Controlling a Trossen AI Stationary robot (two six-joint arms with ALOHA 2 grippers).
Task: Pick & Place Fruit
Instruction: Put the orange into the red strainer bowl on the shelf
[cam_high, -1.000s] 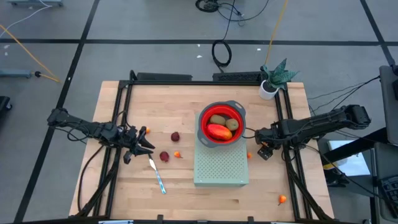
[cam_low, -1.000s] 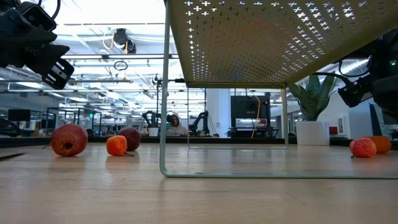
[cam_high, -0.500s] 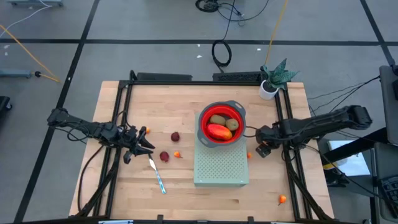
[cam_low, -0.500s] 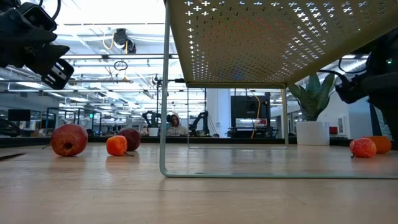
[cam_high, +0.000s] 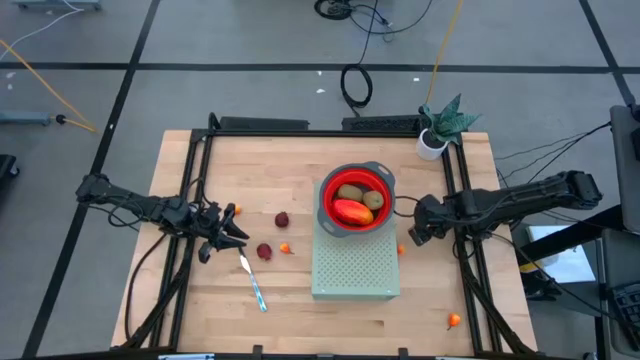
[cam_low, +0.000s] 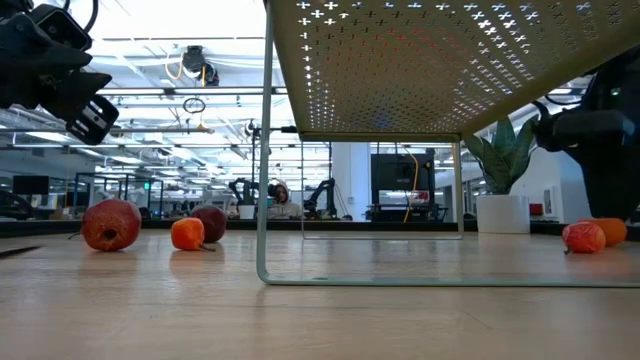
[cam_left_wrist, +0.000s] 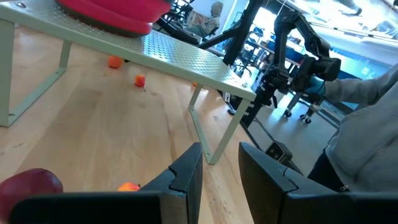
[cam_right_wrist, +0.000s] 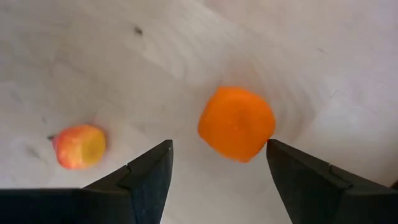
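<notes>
**Right arm closes in on orange ball beside rack**

Edging toward the rack over the past second, the right gripper (cam_high: 419, 231) now hangs at the rack's 3 o'clock side; a second ago it sat slightly lower and farther out. Seen from above, the left gripper (cam_high: 222, 240) has not shifted, waiting near 9 o'clock on the table (cam_high: 270, 180) beside a knife (cam_high: 252, 283). A red bowl (cam_high: 356, 197) on the rack (cam_high: 355, 262) already holds a long red-orange fruit (cam_high: 351, 212) and two brown-green ovals (cam_high: 350, 192). Two dark red balls (cam_high: 282, 219) and an orange ball (cam_high: 286, 248) lie loose left of the rack, with another orange ball (cam_high: 454, 321) near 5 o'clock.

At table height, a red ball (cam_low: 111, 224), an orange ball (cam_low: 187, 234) and two small fruits (cam_low: 584, 237) at right rest on the wood; the right arm's dark bulk looms larger over that pair than before.

From the left wrist, its fingers (cam_left_wrist: 186, 180) stand slightly apart, gripping nothing, a red ball (cam_left_wrist: 28, 185) close by.

From the right wrist, fingers (cam_right_wrist: 146, 171) spread wide frame an orange ball (cam_right_wrist: 237, 123), with a paler one (cam_right_wrist: 79, 146) beside it. Small, light and round, it looks likely to roll; a squeeze across its middle seems best.
</notes>
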